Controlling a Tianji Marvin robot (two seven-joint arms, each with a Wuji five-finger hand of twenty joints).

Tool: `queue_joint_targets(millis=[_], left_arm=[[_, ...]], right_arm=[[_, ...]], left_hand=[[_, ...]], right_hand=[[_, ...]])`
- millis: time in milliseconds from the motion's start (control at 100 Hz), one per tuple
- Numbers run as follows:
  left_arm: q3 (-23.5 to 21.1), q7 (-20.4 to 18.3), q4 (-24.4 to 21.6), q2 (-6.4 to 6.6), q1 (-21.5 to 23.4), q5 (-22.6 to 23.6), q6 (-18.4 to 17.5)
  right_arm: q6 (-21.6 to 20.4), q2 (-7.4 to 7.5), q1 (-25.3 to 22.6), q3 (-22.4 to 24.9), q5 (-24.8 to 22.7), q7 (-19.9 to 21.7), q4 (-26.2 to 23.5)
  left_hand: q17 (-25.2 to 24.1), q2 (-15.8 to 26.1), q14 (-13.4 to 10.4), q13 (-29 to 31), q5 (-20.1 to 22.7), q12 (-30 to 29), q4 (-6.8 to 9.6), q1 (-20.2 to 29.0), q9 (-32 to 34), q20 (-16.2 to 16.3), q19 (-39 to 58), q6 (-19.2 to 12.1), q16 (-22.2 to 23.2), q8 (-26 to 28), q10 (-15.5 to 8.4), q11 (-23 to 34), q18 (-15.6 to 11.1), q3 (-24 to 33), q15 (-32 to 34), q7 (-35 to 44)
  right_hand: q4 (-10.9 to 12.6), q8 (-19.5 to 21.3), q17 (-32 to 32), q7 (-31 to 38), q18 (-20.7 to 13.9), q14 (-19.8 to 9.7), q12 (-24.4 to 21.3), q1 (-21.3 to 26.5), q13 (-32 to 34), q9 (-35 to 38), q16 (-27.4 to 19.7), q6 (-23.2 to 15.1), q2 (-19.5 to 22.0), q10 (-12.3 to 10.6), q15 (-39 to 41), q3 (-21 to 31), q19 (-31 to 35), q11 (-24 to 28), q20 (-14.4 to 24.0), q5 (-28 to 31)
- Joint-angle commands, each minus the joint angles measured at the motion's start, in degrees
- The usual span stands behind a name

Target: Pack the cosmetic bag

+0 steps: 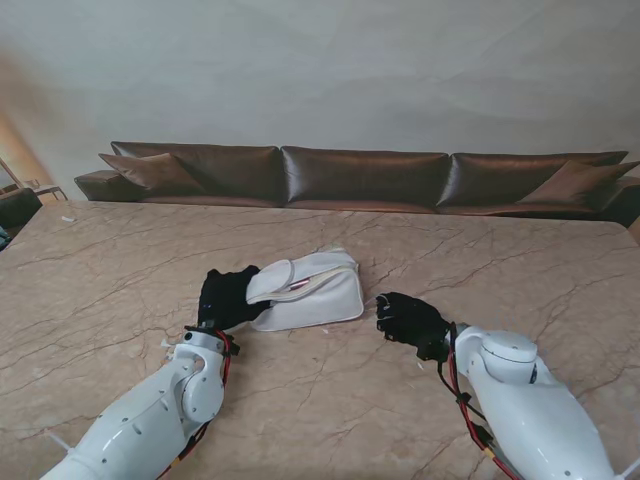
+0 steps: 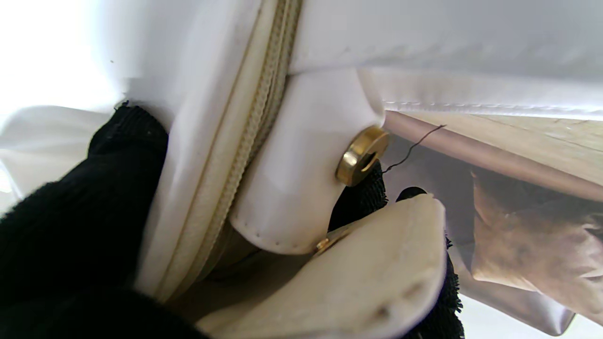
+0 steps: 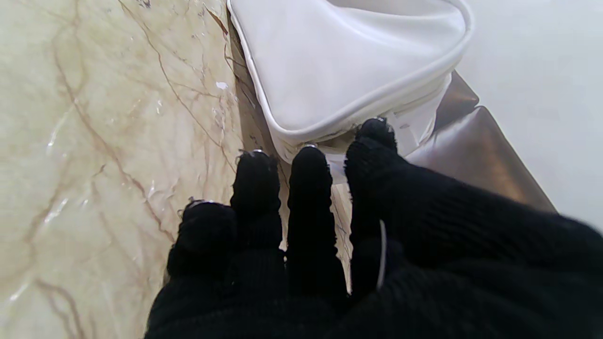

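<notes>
A white cosmetics bag [image 1: 312, 291] lies on the marble table [image 1: 120, 270] near the middle. Its flap [image 1: 283, 278] is lifted at the left end, and something small and red shows in the opening. My black-gloved left hand [image 1: 226, 297] is shut on that left end of the bag. The left wrist view shows the bag's cream zipper [image 2: 245, 141], a brass snap [image 2: 362, 155] and the gloved fingers [image 2: 80, 212] pressed on the white material. My right hand [image 1: 410, 318] hovers just right of the bag, apart from it, fingers [image 3: 306, 188] loosely extended and holding nothing; the bag's end [image 3: 348, 61] lies just ahead of them.
A brown leather sofa [image 1: 370, 178] runs along the far edge of the table. A dark chair [image 1: 15, 208] stands at the far left. Bare marble surrounds the bag on all sides.
</notes>
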Motion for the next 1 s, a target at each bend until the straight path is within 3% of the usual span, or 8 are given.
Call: queue_joint_targets(millis=[0, 240, 320, 590, 990], left_arm=[[1.08, -1.86, 2.63, 0.22, 1.52, 0.95, -0.17], [1.00, -0.18, 3.97, 0.67, 1.86, 2.05, -4.89], [0.13, -0.80, 2.72, 1.40, 2.78, 3.13, -5.47], [-2.39, -4.65, -3.56, 3.81, 5.57, 7.66, -3.73], [-1.41, -10.56, -6.33, 4.15, 5.31, 7.01, -0.26]], right_arm=[[-0.14, 0.09, -0.75, 0.87, 0.40, -0.96, -0.69], [0.21, -0.27, -1.55, 2.62, 2.23, -2.81, -2.51], [0.32, -0.37, -1.53, 2.70, 2.43, -3.39, -2.90], [0.21, -0.10, -1.04, 2.27, 2.58, -4.23, -6.44], [0.22, 1.89, -1.35, 2.36, -0.29, -1.12, -12.94]], left_hand=[[-0.94, 8.21, -0.92, -0.43, 10.16, 3.82, 9.94, 18.97, 2.91, 0.31, 0.61, -10.96, 1.03, 1.97, -4.77, 10.60, -0.60, 11.47, 0.28, 3.74], [-1.27, 8.35, -1.05, -0.59, 9.86, 4.60, 9.87, 18.74, 2.97, 0.17, 0.35, -11.16, 1.38, 3.35, -5.39, 10.70, -1.40, 11.56, -0.07, 3.86], [-1.86, 8.64, -1.09, -0.92, 9.79, 4.82, 9.88, 18.62, 2.89, 0.12, 0.05, -11.16, 1.51, 3.57, -5.50, 10.78, -1.75, 11.55, -0.20, 3.85], [-1.70, 7.45, -1.64, -0.56, 9.89, 5.21, 10.31, 17.51, 3.65, 0.20, -0.09, -11.53, 1.70, 3.52, -6.23, 10.27, -2.64, 13.22, -0.67, 3.24], [-1.57, 6.78, -1.34, -0.18, 10.18, 5.38, 10.68, 17.10, 4.17, 0.06, -0.16, -11.13, 2.20, 3.16, -5.87, 9.99, -2.85, 14.35, -0.84, 2.95]], right_hand=[[-0.24, 2.47, -1.79, 5.30, 4.71, 1.29, -0.02, -4.10, 0.24, 0.09, 0.52, -6.86, 0.59, -1.42, 1.08, -1.69, 0.32, 1.02, 0.78, 3.97], [-0.34, 2.56, -2.45, 5.19, 4.44, 1.08, -0.66, -3.62, -0.63, -0.61, 0.19, -6.95, 1.23, -1.51, -0.26, -2.51, -0.48, -0.22, 0.86, 3.44], [-0.33, 2.50, -2.53, 5.12, 4.42, 1.17, -1.24, -3.59, -0.76, -0.64, 0.06, -6.98, 1.21, -1.38, -0.73, -2.68, -0.67, -0.89, 0.96, 3.50], [-0.30, 2.35, -2.64, 4.90, 4.53, 1.43, -3.39, -3.34, -0.53, -0.30, -0.34, -6.84, 1.40, -0.81, -1.64, -3.16, -1.00, -2.60, 1.35, 3.40], [-0.17, 1.98, -0.93, 4.42, 5.02, 2.10, -4.37, -3.18, 1.13, 1.22, -0.35, -6.62, 0.95, -0.49, -1.53, -2.96, -0.35, -3.09, 2.11, 3.89]])
